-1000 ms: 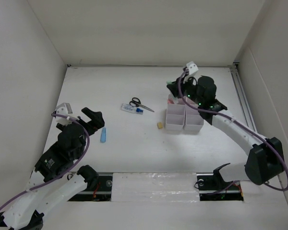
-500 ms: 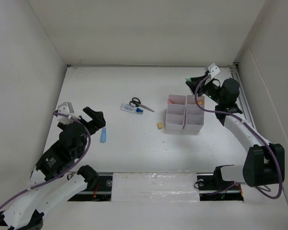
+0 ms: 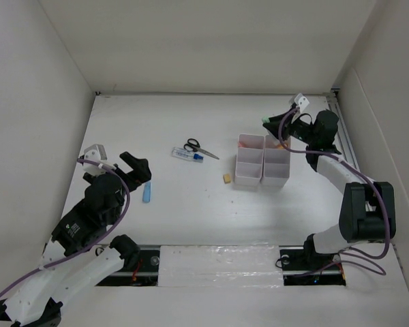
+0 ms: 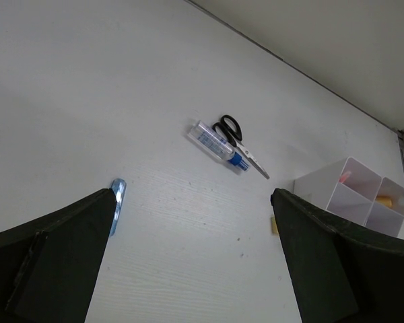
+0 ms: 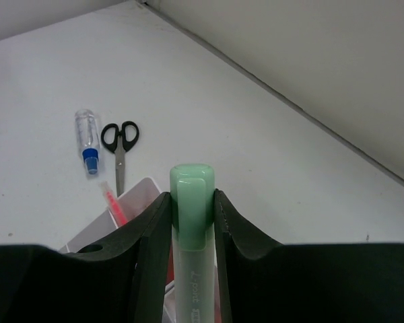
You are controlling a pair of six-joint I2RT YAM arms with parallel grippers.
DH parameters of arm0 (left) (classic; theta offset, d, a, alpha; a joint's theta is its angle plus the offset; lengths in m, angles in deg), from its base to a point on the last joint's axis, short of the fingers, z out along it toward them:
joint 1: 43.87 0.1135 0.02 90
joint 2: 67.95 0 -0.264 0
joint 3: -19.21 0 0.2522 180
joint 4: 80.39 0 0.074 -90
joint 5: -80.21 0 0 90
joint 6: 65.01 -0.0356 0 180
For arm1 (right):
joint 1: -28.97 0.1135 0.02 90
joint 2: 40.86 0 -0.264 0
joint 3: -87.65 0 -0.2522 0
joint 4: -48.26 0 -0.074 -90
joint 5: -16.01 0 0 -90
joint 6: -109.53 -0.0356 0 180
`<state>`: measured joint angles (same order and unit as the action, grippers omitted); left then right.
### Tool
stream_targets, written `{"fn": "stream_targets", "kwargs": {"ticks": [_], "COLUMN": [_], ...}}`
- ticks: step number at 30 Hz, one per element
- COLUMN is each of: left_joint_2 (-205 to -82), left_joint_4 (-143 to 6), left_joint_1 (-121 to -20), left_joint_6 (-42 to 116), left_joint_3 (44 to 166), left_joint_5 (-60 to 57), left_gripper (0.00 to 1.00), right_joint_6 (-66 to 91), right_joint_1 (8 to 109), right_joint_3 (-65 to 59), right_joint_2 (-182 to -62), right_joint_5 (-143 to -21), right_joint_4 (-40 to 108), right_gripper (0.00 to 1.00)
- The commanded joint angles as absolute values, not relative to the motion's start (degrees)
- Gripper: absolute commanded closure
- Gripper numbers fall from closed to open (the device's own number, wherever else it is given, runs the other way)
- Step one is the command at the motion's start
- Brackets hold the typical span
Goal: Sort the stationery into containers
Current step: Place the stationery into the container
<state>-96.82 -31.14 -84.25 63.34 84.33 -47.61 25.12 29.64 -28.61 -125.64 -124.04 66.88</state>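
Sorting is sitting partway: the right tool (image 3: 271,121) is pinching a green highlighter (image 5: 192,202) just above the far edge of the white organiser (image 3: 262,178), whose far compartments are already holding a pink pen (image 4: 344,177) and an orange item (image 4: 385,200). Scissors (image 3: 199,148), blue-capped tube (image 3: 186,154), light blue marker (image 3: 147,193) and 1 small tan piece (image 3: 226,178) are lying loose on the bench (image 3: 191,116), awaiting sorting. The left tool (image 4: 194,202) is hanging spread wide near the marker.

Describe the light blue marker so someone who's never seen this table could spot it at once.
On the white table, look at the near left, beside the left arm's open tool. The light blue marker lies alone there, apart from the scissors and tube farther back; nothing else is pale blue.
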Motion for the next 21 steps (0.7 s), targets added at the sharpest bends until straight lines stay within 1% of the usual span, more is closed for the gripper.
{"fn": "stream_targets", "kwargs": {"ticks": [1,10,21], "left_joint_2": [-96.78,-96.26,-96.78], "left_joint_4": [-33.14,-33.67,-34.28], "left_joint_1": [-84.03,-84.03,-84.03], "left_joint_6": [62.0,61.38,60.85], "left_joint_3": [84.04,83.51,83.51], "left_joint_5": [-47.23,-46.7,-45.65], "left_gripper": [0.0,0.0,0.0], "right_joint_6": [25.07,25.6,26.13], "right_joint_1": [28.97,28.35,27.83], "right_joint_3": [-28.31,-28.83,-29.45], "right_joint_2": [-124.71,-127.96,-129.02], "right_joint_5": [-126.73,-125.32,-122.08], "right_joint_4": [72.02,72.02,72.02], "right_gripper": [1.0,1.0,1.0]}}
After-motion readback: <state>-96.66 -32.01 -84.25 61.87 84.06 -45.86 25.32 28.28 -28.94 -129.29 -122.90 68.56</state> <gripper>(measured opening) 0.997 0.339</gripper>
